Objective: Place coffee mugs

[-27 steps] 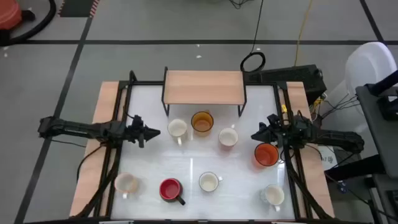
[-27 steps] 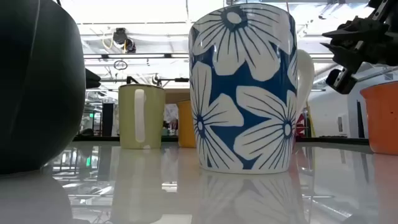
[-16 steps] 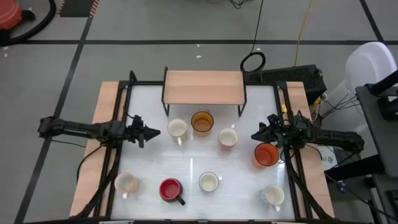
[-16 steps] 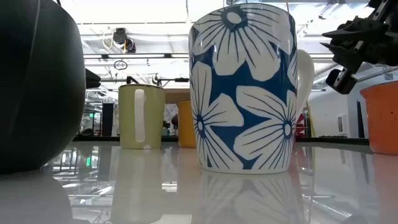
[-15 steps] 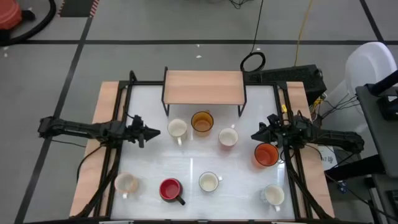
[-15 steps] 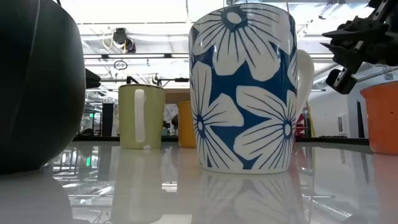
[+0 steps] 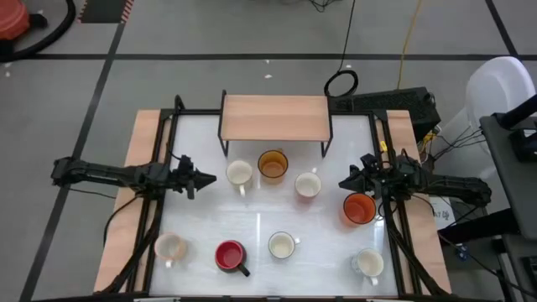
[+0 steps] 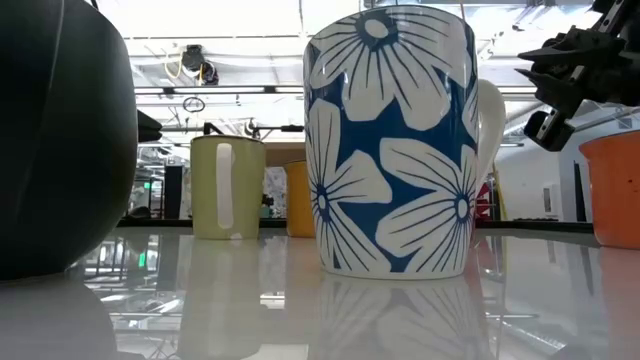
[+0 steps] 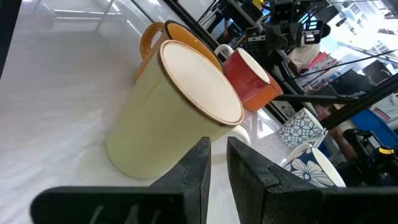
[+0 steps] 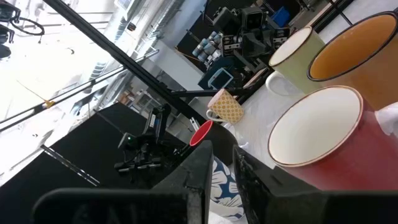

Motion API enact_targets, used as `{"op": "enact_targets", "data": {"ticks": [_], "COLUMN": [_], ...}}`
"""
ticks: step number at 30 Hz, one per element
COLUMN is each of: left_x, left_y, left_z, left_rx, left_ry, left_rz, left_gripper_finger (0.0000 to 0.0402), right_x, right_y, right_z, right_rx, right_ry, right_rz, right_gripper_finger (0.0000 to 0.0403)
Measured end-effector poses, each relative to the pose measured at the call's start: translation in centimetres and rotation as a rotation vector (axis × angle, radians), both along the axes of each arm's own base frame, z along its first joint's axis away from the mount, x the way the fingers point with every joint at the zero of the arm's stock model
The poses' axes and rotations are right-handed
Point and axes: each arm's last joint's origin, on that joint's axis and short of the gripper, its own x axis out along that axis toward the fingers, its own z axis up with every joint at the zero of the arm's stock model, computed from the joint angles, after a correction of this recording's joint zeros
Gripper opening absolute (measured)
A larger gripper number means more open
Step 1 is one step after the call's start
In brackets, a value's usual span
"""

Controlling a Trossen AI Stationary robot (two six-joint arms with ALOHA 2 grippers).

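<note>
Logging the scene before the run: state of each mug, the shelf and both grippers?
Cream mug: upright, empty.
Amber mug: upright, by shelf.
Red mug with white inside: upright.
Orange mug: upright, beside right gripper.
Blue-flower mug: upright, empty.
Red mug: upright.
Front-left mug: upright.
Front-right mug: upright.
Wooden shelf: bare top.
Left gripper: fingers slightly open, empty.
Right gripper: fingers slightly open, empty.
</note>
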Motion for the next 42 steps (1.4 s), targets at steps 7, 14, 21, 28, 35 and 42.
{"op": "enact_targets", "data": {"ticks": [7, 14, 21, 28, 35, 42], "left_x": [0.00, 0.00, 0.00, 0.00, 0.00, 0.00], "left_y": [0.00, 0.00, 0.00, 0.00, 0.00, 0.00], "left_z": [0.00, -0.01, -0.02, -0.01, 0.00, 0.00], "left_rx": [0.000, 0.000, 0.000, 0.000, 0.000, 0.000], "left_ry": [0.000, 0.000, 0.001, 0.000, 0.000, 0.000], "left_rz": [0.000, 0.000, 0.000, 0.000, 0.000, 0.000], "left_gripper_finger": [0.0058, 0.0058, 0.0058, 0.0058, 0.0058, 0.0058], "right_x": [0.00, 0.00, 0.00, 0.00, 0.00, 0.00], "right_y": [0.00, 0.00, 0.00, 0.00, 0.00, 0.00], "right_z": [0.00, 0.00, 0.00, 0.00, 0.03, 0.03], "right_rx": [0.000, 0.000, 0.000, 0.000, -0.165, -0.176], "right_ry": [0.000, 0.000, 0.000, 0.000, -0.038, -0.041], "right_rz": [0.001, 0.000, 0.001, 0.000, -0.012, -0.013], "right_gripper_finger": [0.0050, 0.0050, 0.0050, 0.0050, 0.0050, 0.0050]}}
